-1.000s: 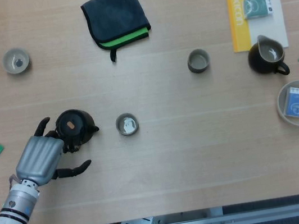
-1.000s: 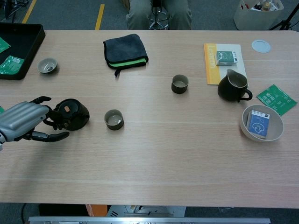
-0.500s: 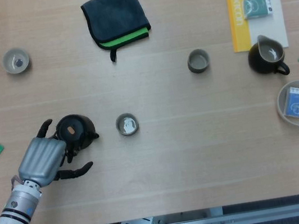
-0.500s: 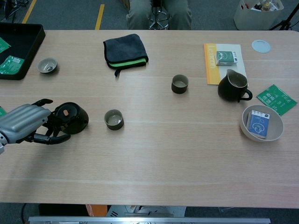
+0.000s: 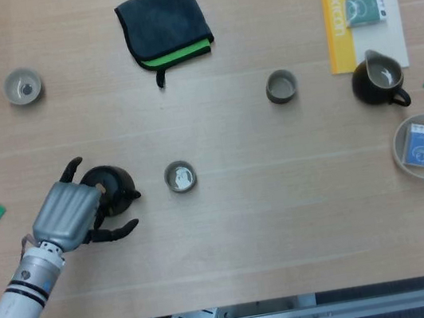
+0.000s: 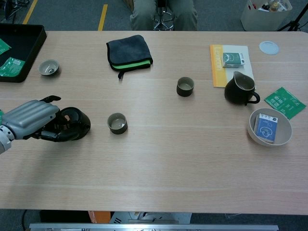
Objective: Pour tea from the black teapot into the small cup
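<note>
On pale wood-grain tabletop (image 5: pixel 286 220), the metallic left robot hand (image 5: pixel 68 216) wraps its fingers around the round black teapot (image 5: pixel 111 183).

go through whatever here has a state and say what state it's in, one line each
left hand: fingers wrapped around the black teapot, which stands on the table
small cup: upright, just right of the teapot, untouched
second cup: upright, mid table
far-left cup: upright
dark pitcher: upright, open top
grey cloth: folded
bowl: holds a blue packet
right hand: not in view
</note>
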Controlling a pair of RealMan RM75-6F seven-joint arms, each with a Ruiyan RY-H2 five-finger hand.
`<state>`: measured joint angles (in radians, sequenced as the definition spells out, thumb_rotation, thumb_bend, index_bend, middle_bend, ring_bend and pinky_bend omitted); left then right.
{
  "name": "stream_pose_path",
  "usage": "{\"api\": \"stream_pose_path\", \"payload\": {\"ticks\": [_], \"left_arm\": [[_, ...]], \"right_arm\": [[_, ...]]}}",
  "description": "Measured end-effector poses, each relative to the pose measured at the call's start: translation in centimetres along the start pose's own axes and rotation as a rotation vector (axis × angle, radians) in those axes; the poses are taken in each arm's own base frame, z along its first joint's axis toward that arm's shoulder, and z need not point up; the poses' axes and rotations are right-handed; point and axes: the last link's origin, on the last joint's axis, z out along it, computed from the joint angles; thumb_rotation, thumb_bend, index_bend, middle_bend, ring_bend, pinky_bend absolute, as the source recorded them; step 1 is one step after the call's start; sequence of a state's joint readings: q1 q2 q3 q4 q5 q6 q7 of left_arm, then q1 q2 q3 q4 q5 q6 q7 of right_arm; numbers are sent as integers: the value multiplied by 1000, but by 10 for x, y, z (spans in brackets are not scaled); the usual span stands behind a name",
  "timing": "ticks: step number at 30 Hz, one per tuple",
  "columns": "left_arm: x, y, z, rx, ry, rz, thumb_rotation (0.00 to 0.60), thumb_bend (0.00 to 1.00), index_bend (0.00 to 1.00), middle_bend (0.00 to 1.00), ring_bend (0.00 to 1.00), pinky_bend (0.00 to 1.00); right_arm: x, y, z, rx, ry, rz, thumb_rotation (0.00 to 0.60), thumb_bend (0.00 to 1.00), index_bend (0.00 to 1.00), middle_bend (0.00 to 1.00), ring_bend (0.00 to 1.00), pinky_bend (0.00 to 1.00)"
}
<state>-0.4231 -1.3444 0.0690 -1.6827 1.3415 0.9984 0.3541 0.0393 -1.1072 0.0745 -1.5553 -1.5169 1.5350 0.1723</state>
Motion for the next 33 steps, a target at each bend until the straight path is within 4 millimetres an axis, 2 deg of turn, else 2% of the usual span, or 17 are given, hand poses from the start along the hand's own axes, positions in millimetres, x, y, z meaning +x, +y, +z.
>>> {"api": "stream_pose_path", "payload": {"ticks": [7, 15, 17, 21, 25, 30, 33], "left_arm": [[12, 4, 8, -6, 8, -23, 75, 163, 857, 998, 759, 45], [21, 3, 21, 24, 35, -87, 60, 163, 919, 1000, 831, 45], [23, 3, 22, 33, 36, -94, 79, 163, 936, 1000, 850, 45], [29, 1, 25, 59, 49, -103, 224, 163, 960, 1000, 884, 45], [37, -2, 28, 86, 75, -112, 243, 163, 970, 1000, 903, 63], [51, -5, 31, 122, 127, -133, 193, 163, 989, 1000, 928, 87], [57, -7, 34, 143, 155, -145, 200, 198, 998, 1000, 937, 96]], "right_arm": [[-1, 2, 1, -4, 2, 5, 600, 49, 241, 189, 0, 0], [-3, 4, 2, -9, -1, 13, 600, 49, 241, 189, 0, 0], [-2, 5, 2, -9, -1, 14, 600, 49, 241, 189, 0, 0], [-3, 6, 2, -11, -1, 17, 600, 49, 241, 189, 0, 0], [-2, 7, 2, -12, 1, 19, 600, 49, 241, 189, 0, 0], [-2, 7, 3, -10, 4, 20, 600, 49, 241, 189, 0, 0], [-1, 7, 2, -9, 6, 21, 600, 49, 241, 189, 0, 0]]}}
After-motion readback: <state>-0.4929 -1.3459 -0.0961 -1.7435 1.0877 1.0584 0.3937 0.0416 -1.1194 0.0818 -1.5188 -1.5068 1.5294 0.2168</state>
